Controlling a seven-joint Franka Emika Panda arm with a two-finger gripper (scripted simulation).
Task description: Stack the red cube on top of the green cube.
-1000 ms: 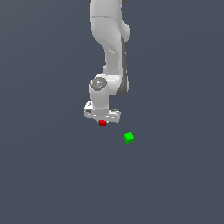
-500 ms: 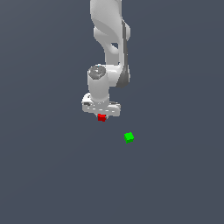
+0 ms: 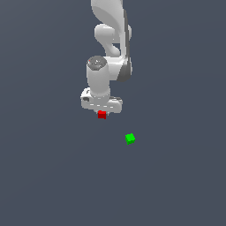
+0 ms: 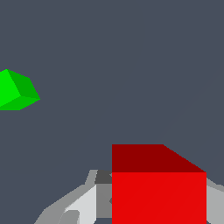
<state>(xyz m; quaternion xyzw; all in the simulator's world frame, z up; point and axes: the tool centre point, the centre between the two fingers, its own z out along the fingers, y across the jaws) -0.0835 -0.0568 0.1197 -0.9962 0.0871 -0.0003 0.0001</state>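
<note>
The red cube point(image 3: 102, 114) hangs just under the white gripper point(image 3: 102, 113), which is shut on it and holds it off the grey floor. In the wrist view the red cube point(image 4: 158, 183) fills the space between the fingers point(image 4: 83, 205). The green cube point(image 3: 130, 138) lies on the floor, apart from the gripper, lower and toward the exterior view's right. The wrist view catches the green cube point(image 4: 16, 90) at the picture's edge, partly cut off.
The white arm point(image 3: 110, 53) rises from the gripper toward the top of the exterior view. Plain dark grey floor point(image 3: 53, 176) surrounds both cubes.
The gripper has risen with the red cube held in it, and the arm's upper links have shifted. The green cube has stayed put.
</note>
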